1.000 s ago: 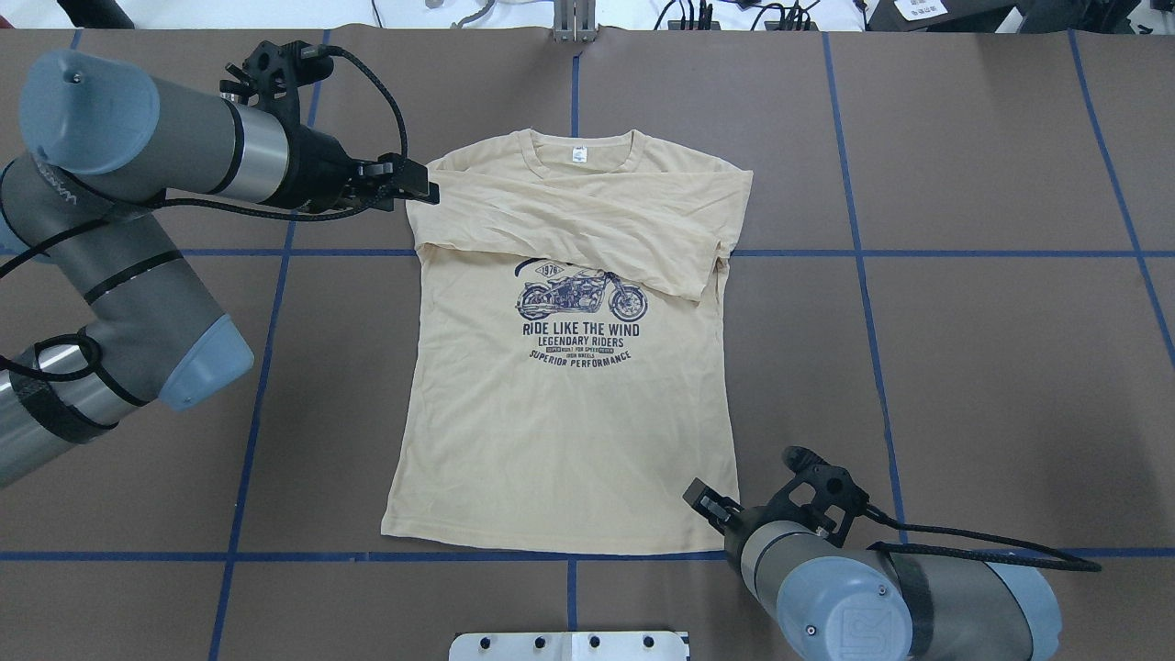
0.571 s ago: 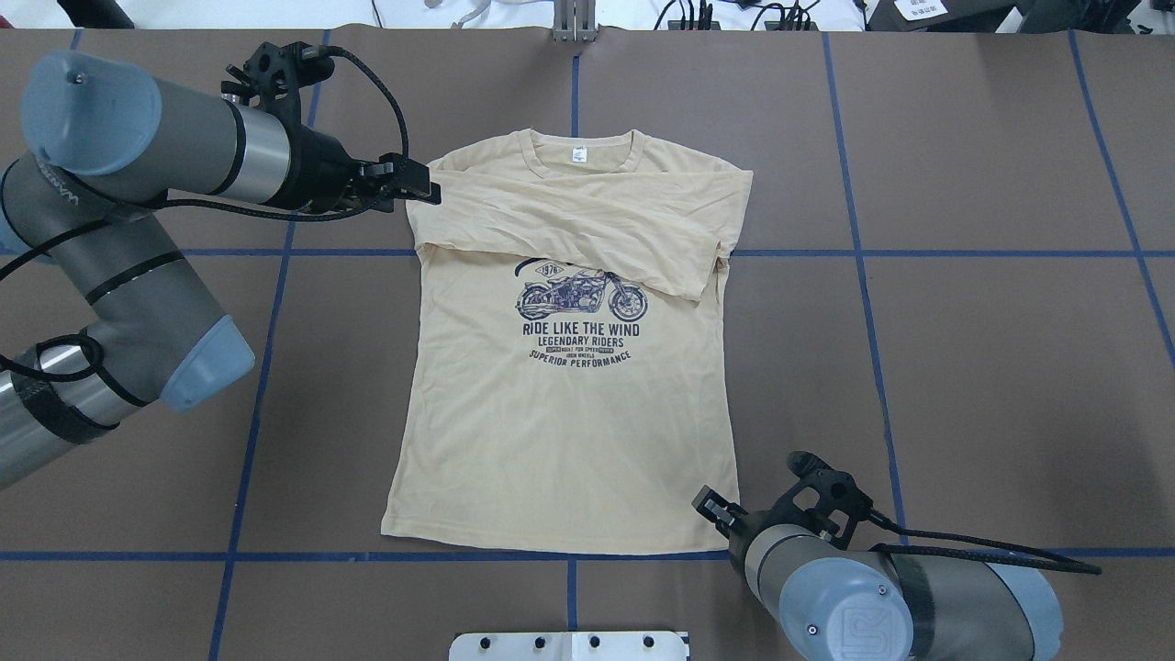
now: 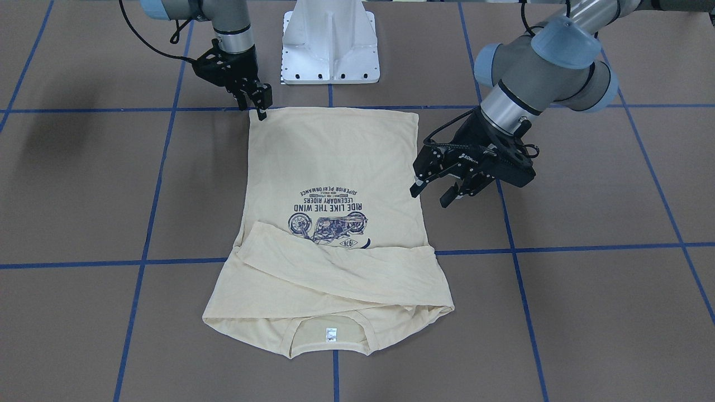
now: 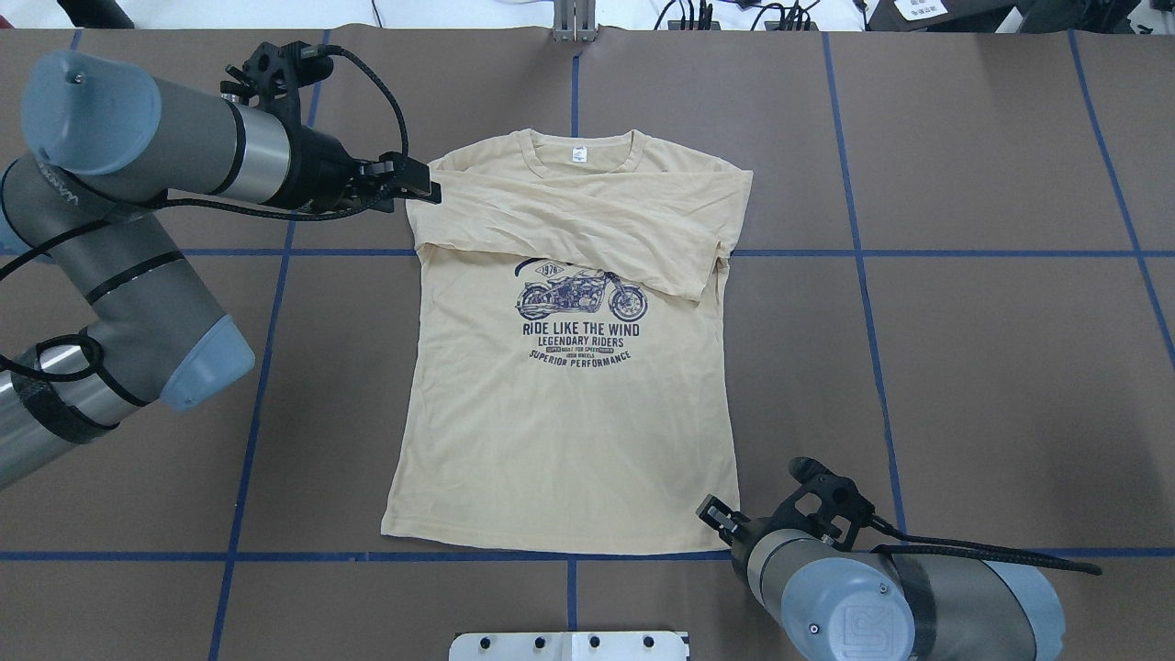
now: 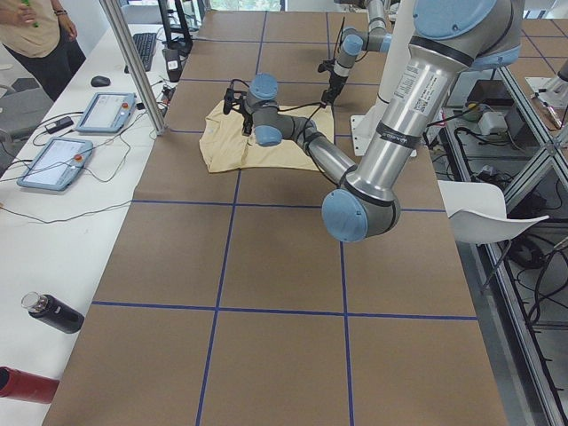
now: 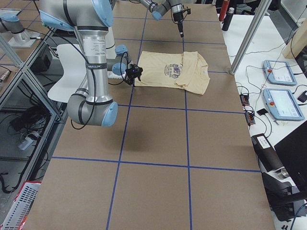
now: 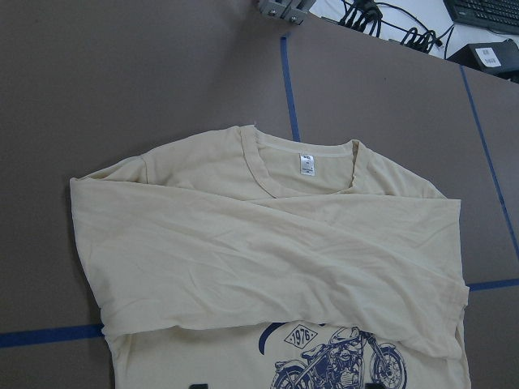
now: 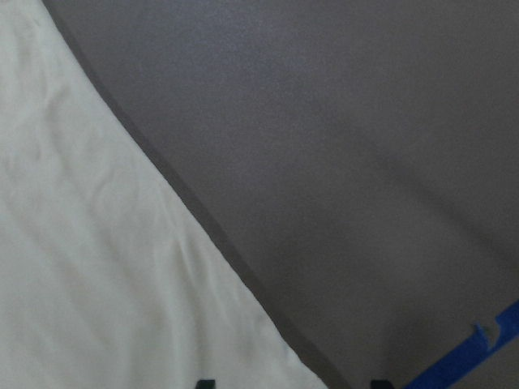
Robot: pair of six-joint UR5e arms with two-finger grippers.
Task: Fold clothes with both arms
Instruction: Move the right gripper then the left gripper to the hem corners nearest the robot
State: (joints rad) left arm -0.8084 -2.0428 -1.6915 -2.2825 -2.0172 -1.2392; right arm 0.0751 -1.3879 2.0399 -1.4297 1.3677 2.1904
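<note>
The cream T-shirt (image 4: 569, 413) lies flat and print-up on the brown table, both sleeves folded across its chest, its white neck label (image 4: 579, 154) at the far end. It also shows in the front view (image 3: 335, 162) and the left wrist view (image 7: 268, 259). My left gripper (image 4: 418, 191) is open and empty, held above the table beside the shirt's shoulder; its spread fingers show in the front view (image 3: 430, 197). My right gripper (image 3: 258, 107) is open and low at the hem corner. The right wrist view shows that corner (image 8: 97, 243) between two fingertips.
The white pedestal base (image 3: 329, 44) stands at the near table edge behind the hem. Blue tape lines (image 4: 863, 252) grid the table. A metal bracket (image 4: 575, 23) and cables sit at the far edge. Control tablets (image 5: 108, 111) lie on the side bench.
My right gripper has moved slightly back towards the robot's base along the hem corner. The left arm and the shirt have hardly moved.
</note>
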